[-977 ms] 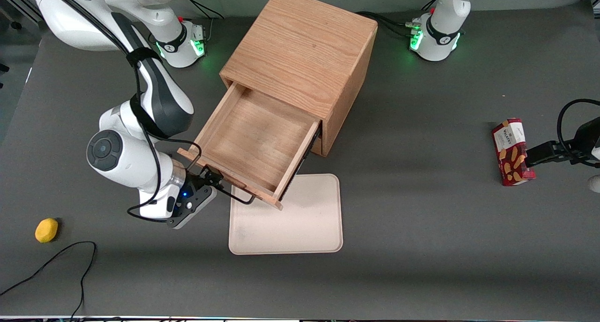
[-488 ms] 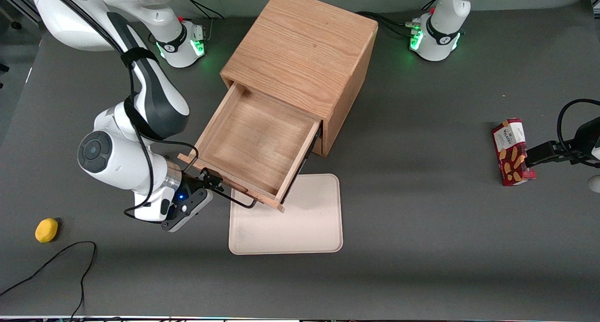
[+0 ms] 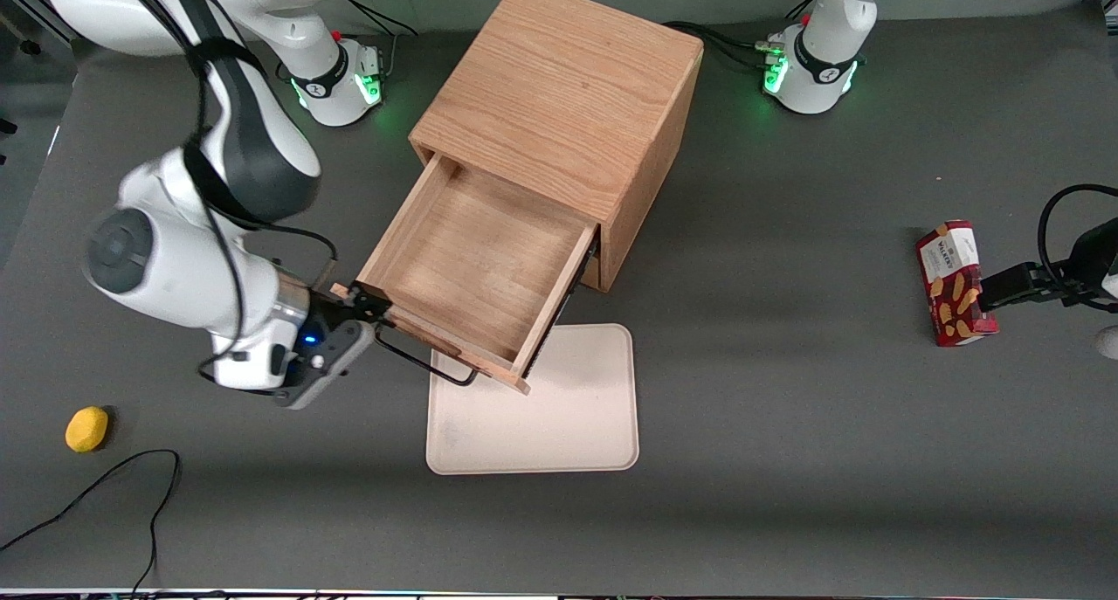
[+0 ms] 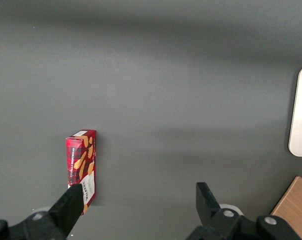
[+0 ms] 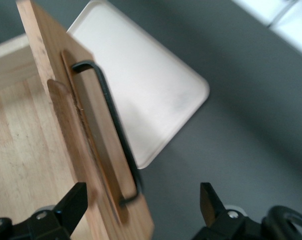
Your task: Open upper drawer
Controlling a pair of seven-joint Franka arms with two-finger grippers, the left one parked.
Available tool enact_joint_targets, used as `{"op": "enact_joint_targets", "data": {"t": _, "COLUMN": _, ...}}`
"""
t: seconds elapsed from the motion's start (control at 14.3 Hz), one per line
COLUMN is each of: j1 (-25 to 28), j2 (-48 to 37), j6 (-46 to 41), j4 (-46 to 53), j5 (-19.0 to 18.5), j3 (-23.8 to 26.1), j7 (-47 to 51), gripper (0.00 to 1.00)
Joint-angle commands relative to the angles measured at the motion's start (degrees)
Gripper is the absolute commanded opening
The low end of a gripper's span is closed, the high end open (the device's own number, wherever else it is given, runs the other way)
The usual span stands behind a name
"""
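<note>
The upper drawer [image 3: 476,264] stands pulled far out of the oak cabinet [image 3: 559,93], and its inside is bare. Its thin black bar handle [image 3: 428,364] runs along the drawer front. My right gripper [image 3: 362,303] is open and holds nothing. It is beside the corner of the drawer front that lies toward the working arm's end. In the right wrist view the handle [image 5: 111,125] and the drawer front [image 5: 66,125] show between the spread fingertips [image 5: 73,202] of the gripper [image 5: 141,210], touching neither. The lower drawer is hidden under the upper one.
A beige tray [image 3: 541,408] lies on the table in front of the drawer, partly under it, and shows in the right wrist view [image 5: 146,85]. A yellow lemon [image 3: 86,429] and a black cable [image 3: 105,486] lie toward the working arm's end. A red cookie box [image 3: 954,283] lies toward the parked arm's end.
My right gripper has risen, still beside the drawer front's corner. The drawer stays pulled out.
</note>
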Motion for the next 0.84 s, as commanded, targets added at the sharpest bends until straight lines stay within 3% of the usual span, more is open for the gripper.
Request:
{"op": "enact_joint_targets", "data": {"t": 0.0, "j1": -1.70, "j2": -10.16, "j6": -8.96, "j4": -1.52, "j5": 1.80, "j3": -6.04, "j7": 4.46, "gripper": 1.00}}
{"op": "enact_joint_targets", "data": {"t": 0.14, "j1": -1.62, "j2": -13.42, "j6": -16.18, "j4": -1.34, "j5": 1.71, "j3": -11.23, "j7": 15.44, "gripper": 1.00}}
{"op": "enact_joint_targets", "data": {"t": 0.28, "j1": -2.05, "j2": -15.89, "j6": -17.27, "j4": -3.52, "j5": 1.10, "j3": -12.48, "j7": 23.89, "gripper": 1.00}}
{"op": "enact_joint_targets", "data": {"t": 0.49, "j1": -3.82, "j2": -18.19, "j6": -17.27, "j4": -6.96, "j5": -3.02, "j3": -12.40, "j7": 27.35, "gripper": 1.00}}
{"op": "enact_joint_targets", "data": {"t": 0.77, "j1": -4.61, "j2": -17.92, "j6": -16.74, "j4": -8.19, "j5": -3.39, "j3": -12.48, "j7": 27.97, "gripper": 1.00}}
